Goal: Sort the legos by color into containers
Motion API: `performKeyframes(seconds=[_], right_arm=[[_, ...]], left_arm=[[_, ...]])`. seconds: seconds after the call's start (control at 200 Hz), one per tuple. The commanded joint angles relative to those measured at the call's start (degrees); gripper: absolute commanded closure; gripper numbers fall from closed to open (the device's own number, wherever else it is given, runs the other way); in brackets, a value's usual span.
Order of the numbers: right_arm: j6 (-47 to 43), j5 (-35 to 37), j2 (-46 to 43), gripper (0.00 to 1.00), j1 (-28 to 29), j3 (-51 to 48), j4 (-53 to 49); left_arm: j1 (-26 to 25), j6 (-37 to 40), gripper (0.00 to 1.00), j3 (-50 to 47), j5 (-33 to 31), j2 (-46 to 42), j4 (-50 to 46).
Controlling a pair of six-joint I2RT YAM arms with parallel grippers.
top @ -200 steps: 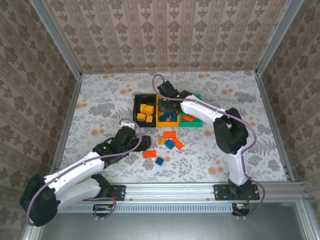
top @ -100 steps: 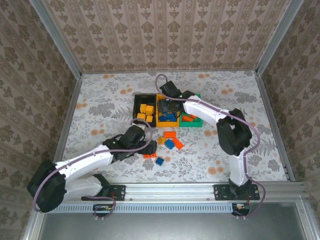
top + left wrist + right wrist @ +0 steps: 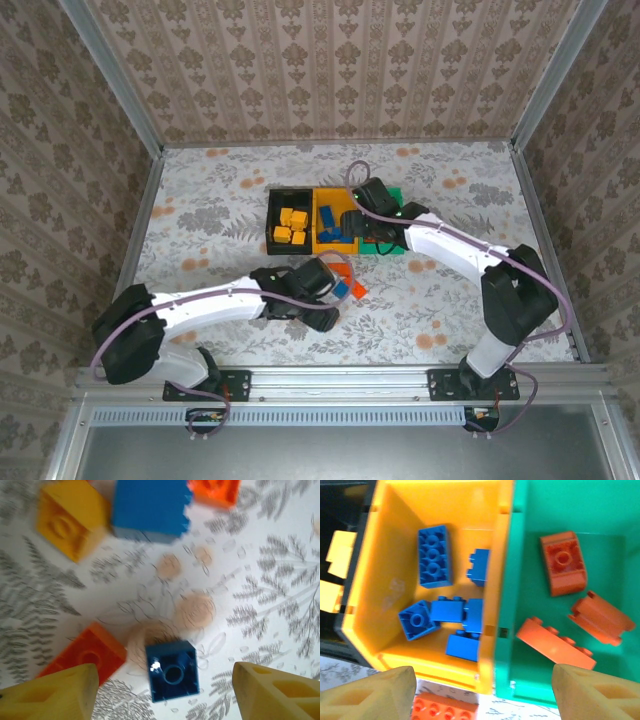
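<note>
**Both arms have moved: left out over the loose legos, right across toward the green bin**

Top camera: the left gripper (image 3: 322, 316) has advanced over the loose legos (image 3: 348, 289), which lie between the bin row and the table's (image 3: 200, 200) near edge. The right gripper (image 3: 354, 228) has shifted right, above the seam between the yellow-orange bin (image 3: 324, 200) and the green bin (image 3: 396, 194).

Left wrist camera: the fingers are spread and empty. A dark blue brick (image 3: 171, 670) sits untouched between them, with an orange-red brick (image 3: 87, 655) just beside it.

Right wrist camera: the jaws stand apart, holding nothing. Blue bricks (image 3: 434, 555) lie in the yellow-orange bin, orange-red bricks (image 3: 563, 562) in the green bin, and yellow bricks (image 3: 340, 560) in the black bin (image 3: 340, 500).
</note>
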Motion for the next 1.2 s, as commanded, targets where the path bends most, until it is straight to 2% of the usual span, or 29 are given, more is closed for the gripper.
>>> performKeyframes(seconds=[0.0, 0.07, 0.285, 0.46, 0.635, 0.845, 1.075, 1.195], right_arm=[[0.95, 0.37, -3.29, 0.27, -1.55, -1.58, 1.52], [0.72, 0.28, -4.26, 0.26, -2.29, -2.12, 1.59], [0.79, -0.27, -5.83, 0.26, -3.6, -3.13, 2.16], [1.0, -0.51, -6.18, 0.26, -4.12, -3.49, 2.37], [1.15, -0.67, -6.62, 0.26, -4.52, -3.8, 2.73], [1.74, -0.71, -6.99, 0.26, -5.13, -4.51, 2.97], [2.16, -0.78, -9.11, 0.26, -5.39, -5.91, 3.23], [2.63, -0.69, -10.39, 0.26, -5.41, -7.61, 3.28]], left_arm=[[-3.15, 1.54, 0.32, 3.46, 0.49, 3.45, -6.89], [-3.99, 1.35, 0.36, 4.33, -0.08, 5.03, -7.7], [-4.02, 0.84, 0.34, 3.95, -2.37, 6.63, -6.88], [-4.02, 2.22, 0.37, 3.83, -3.65, 9.01, -4.65], [-4.02, 3.39, 0.45, 4.4, -4.48, 10.84, -4.02], [-4.1, 4.36, 0.61, 4.2, -5.61, 10.8, -3.12], [-3.09, 4.06, 0.69, 4.96, -10.69, 4.49, -2.38], [1.42, 3.8, 0.7, 5.45, -9.82, -0.96, 4.77]])
